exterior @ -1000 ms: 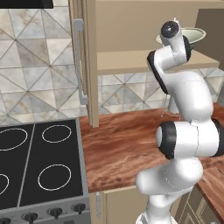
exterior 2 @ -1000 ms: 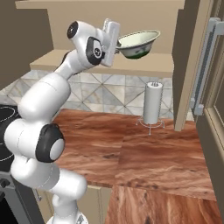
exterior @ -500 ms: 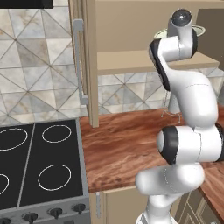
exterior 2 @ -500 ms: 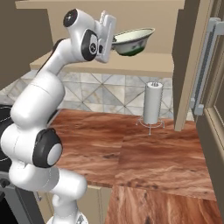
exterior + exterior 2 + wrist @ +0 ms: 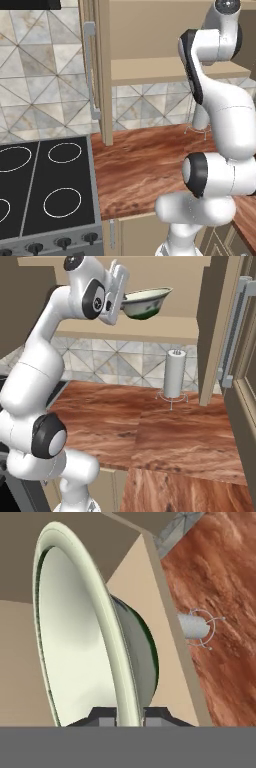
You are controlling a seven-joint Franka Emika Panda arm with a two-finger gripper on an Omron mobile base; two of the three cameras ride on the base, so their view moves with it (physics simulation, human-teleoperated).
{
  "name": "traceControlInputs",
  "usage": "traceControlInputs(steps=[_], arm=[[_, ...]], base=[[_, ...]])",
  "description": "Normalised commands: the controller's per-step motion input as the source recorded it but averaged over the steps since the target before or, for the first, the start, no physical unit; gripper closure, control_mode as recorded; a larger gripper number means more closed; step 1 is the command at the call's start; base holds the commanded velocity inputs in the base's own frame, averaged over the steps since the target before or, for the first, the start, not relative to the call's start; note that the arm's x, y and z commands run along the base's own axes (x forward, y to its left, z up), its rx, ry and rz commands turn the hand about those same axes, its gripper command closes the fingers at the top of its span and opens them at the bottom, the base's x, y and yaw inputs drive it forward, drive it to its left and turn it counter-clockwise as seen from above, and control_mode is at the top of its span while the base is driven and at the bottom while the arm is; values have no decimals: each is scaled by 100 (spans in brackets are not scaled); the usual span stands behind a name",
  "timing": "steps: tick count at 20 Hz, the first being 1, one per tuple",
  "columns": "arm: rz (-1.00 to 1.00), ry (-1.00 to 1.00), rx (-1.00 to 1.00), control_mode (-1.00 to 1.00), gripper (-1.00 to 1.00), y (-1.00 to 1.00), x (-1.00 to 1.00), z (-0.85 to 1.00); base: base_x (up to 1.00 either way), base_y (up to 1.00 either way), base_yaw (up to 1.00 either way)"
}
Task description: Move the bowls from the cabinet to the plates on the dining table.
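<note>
Though already clamped on the rim of the pale green-white bowl [image 5: 146, 302] a second ago, has since raised it and drawn it back toward the arm. Now carries it in the air above the shelf [image 5: 165, 331] of the cabinet [image 5: 150, 30], touching nothing, mouth up and tipped a little in the right base view. Grips with the gripper [image 5: 130, 714] nearly closed, one fingertip [image 5: 102, 716] inside the rim and one outside, as the hand view shows.

Means the pick looks done: bowl lifted free of the cabinet. Still leaves the withdrawal, the carry to a plate on the dining table, and probably the second bowl.

Below and to the right, stands a paper towel roll [image 5: 175, 373] on its wire holder on the wood counter [image 5: 175, 436], well under the bowl. To the right, juts out an open cabinet door [image 5: 212, 331] with a long bar handle [image 5: 232, 331]; calls for care there if swinging that way. To the left, lies a black stove [image 5: 45, 190].
</note>
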Motion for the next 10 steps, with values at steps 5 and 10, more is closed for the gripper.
traceControlInputs(steps=[5, 10], arm=[[0, -3, 8, -100, 100, 11, -62, 0], [0, -1, 8, -100, 100, 10, -62, 0]], base=[[0, 0, 0], [0, 0, 0]])
